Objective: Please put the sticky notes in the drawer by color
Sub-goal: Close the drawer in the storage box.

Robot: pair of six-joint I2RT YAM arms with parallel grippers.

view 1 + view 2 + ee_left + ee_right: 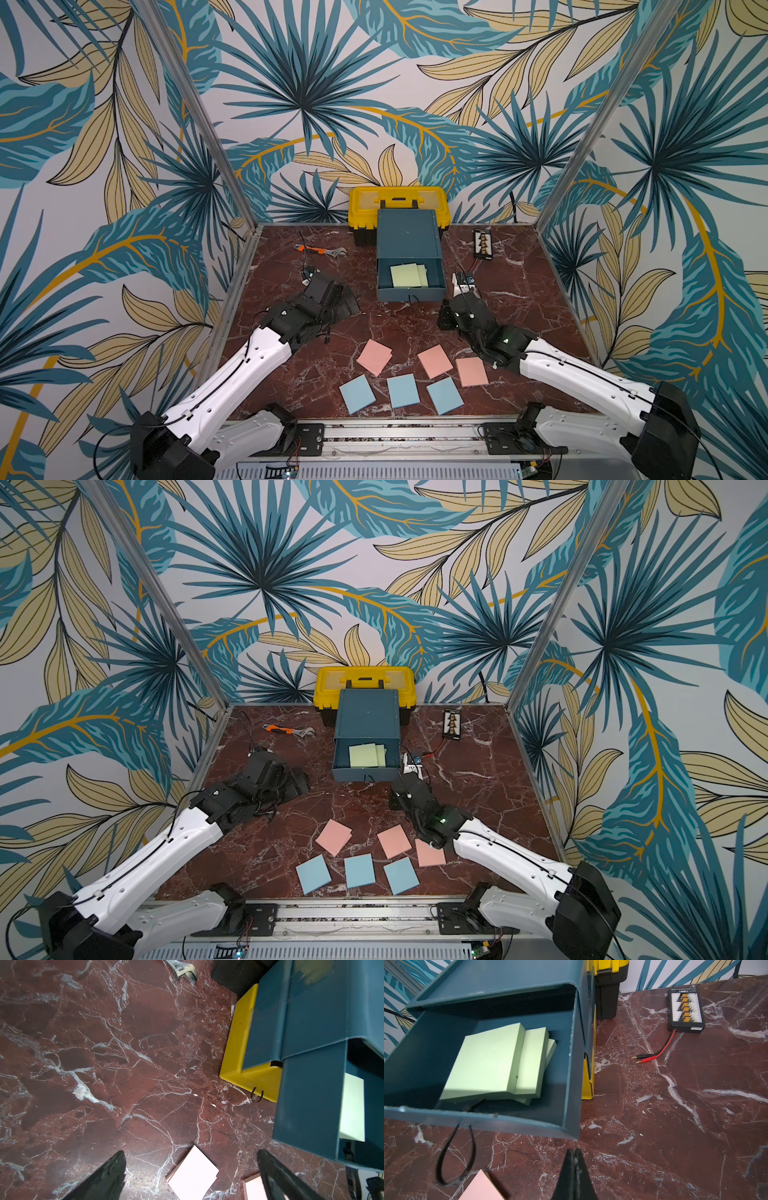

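- The drawer chest [409, 235] is standing at the back of the marble table [519, 299], its teal top drawer [411, 294] hanging pulled out.
- The right jaws are hovering pressed shut and empty just off that drawer's front corner. The left jaws are gaping wide beside the chest, holding nothing.
- Three green sticky notes [407, 275] are lying stacked askew inside the open drawer. Pink sticky notes [375, 356] and blue sticky notes [403, 390] are waiting near the table's front edge.
- Closing the drawer is likely the step in hand. It is calling for a square push at mid-front, clear of the cord loop [473, 1151], so the chest is not skewing.
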